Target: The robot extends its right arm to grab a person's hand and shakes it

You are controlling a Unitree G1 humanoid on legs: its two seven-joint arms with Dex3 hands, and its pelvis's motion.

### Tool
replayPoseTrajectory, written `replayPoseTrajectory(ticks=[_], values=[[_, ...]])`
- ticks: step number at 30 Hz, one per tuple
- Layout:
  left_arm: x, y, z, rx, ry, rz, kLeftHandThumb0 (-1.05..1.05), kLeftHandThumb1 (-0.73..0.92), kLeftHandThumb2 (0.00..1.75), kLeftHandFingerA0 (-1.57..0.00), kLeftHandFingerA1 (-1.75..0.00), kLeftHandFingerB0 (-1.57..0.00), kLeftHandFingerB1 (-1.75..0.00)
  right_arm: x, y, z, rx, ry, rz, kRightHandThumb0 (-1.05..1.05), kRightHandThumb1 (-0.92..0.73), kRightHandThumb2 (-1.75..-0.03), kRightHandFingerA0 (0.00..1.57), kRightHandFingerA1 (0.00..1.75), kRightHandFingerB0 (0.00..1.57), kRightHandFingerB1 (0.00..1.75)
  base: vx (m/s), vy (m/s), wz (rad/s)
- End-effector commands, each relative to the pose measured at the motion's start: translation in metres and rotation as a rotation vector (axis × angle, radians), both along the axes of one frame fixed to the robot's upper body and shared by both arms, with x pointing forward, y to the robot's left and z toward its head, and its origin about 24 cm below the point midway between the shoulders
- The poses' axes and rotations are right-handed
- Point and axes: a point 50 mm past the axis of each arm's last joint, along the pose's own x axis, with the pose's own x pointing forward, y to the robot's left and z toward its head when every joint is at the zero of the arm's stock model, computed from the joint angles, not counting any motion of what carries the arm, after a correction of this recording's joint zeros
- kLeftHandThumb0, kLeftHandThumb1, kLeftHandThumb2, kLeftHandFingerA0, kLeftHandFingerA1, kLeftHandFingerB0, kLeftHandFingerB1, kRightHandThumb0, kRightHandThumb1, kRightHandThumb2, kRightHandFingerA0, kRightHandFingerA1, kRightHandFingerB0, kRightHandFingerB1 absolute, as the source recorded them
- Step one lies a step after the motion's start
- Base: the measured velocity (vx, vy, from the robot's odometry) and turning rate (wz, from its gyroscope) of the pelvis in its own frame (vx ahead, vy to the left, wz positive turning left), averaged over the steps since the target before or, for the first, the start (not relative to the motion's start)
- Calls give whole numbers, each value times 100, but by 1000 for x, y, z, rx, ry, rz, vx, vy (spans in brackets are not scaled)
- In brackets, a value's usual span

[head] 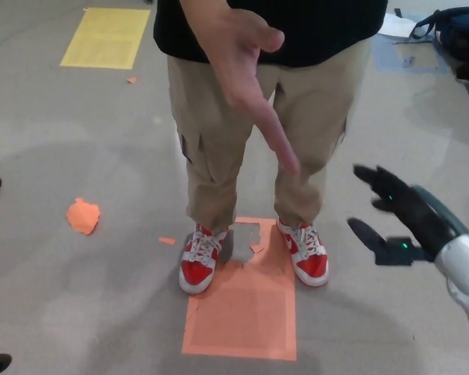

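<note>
Reaching in from the right, robot's right hand [397, 219] with fingers spread, holding nothing.
Person's hand [246, 74] hangs out front, fingers pointing down, above the orange floor patch [246, 308], not touching yet.

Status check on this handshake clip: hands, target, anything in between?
Right hand open, fingers spread, not touching anything. Left hand barely in view. Person's hand extended, open, ungrasped. Nothing between the two hands.

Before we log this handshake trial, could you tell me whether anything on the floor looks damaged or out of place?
Yes: the orange floor marker is torn at its top edge, and a crumpled orange scrap lies loose on the floor.
</note>
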Motion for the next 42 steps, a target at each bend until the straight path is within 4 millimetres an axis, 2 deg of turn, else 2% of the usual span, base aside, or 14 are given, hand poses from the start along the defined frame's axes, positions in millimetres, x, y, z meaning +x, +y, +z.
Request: replayPoseTrajectory(ticks=[1, 5, 6, 15, 17, 18, 19, 20, 24, 25, 29, 31, 32, 42], values=[[-9, 8, 0, 10, 17, 18, -76, 74, 108, 0, -23, 0, -22, -28, 63, 138, -111, -241, 169, -92, -74, -112, 1, 37, 0, 7, 0, 0, 0], [-11, 8, -1, 4, 24, 20, -79, 76, 108, 0, -20, 0, -19, -22, 79, 141, -100, -231, 201, -93, -74, -86, 15, 40, 0, 0, 0, 0, 0], [-11, 9, -1, 7, 25, 17, -78, 76, 108, 0, -20, 0, -20, -21, 82, 142, -99, -229, 207, -92, -73, -111, 5, 41, 0, 7, 0, 0, 0], [-9, 9, 1, 7, 15, -10, -77, 76, 109, 0, -23, 0, -22, -2, 110, 153, -205, -184, 216, -91, -73, -111, 1, 37, 0, 8, 0, 0, 0], [-9, 9, 1, 3, 16, 1, -73, 92, 66, 0, -17, 0, -20, 0, 112, 152, -204, -175, 214, -89, -89, -68, 9, 35, 0, 1, 0, 0, 0], [-10, 9, 1, 5, 16, -6, -74, 92, 67, 0, -18, 0, -20, 1, 113, 151, -203, -168, 213, -90, -71, -106, 11, 41, 0, 6, 0, 0, 0], [-10, 9, 1, 4, 12, -9, -73, 76, 109, 0, -23, 0, -23, 3, 115, 149, -204, -157, 212, -89, -88, -67, 10, 36, 0, 1, 0, 0, 0], [-10, 9, 1, -2, 12, -4, -71, 92, 66, 0, -15, 0, -19, 4, 116, 148, -211, -150, 209, -91, -71, -106, 10, 42, 0, 6, 0, 0, 0], [-9, 9, 2, 1, 4, -4, -76, 76, 108, 0, -23, 0, -22, 8, 122, 146, -239, -131, 186, -91, -70, -108, 7, 48, 0, 8, 0, 0, 0], [-9, 9, 2, -3, 3, -8, -75, 76, 108, 0, -23, 0, -22, 9, 122, 145, -245, -128, 180, -90, -69, -83, 14, 46, 0, 0, 0, 0, 0], [-7, 8, 3, -6, 5, -5, -74, 76, 108, 0, -23, 0, -21, 14, 123, 146, -293, -104, 153, -89, -68, -106, 9, 48, 0, 9, 0, 0, 0], [-6, 8, 4, 8, -1, -20, -73, 77, 109, 0, -25, 0, -23, 18, 123, 146, -333, -105, 126, -88, -85, -64, 20, 40, 0, 0, 0, 0, 0], [-5, 8, 5, 21, -8, -40, -74, 78, 109, 0, -25, 0, -23, 21, 123, 147, -360, -100, 100, -90, -68, -107, 10, 49, 0, 9, 0, 0, 0], [-1, 9, 10, -7, -26, -50, -77, 78, 106, 0, -23, 0, -20, 40, 110, 141, -431, -78, -49, -90, -68, -105, 0, 41, 3, 9, 0, 0, 0]])
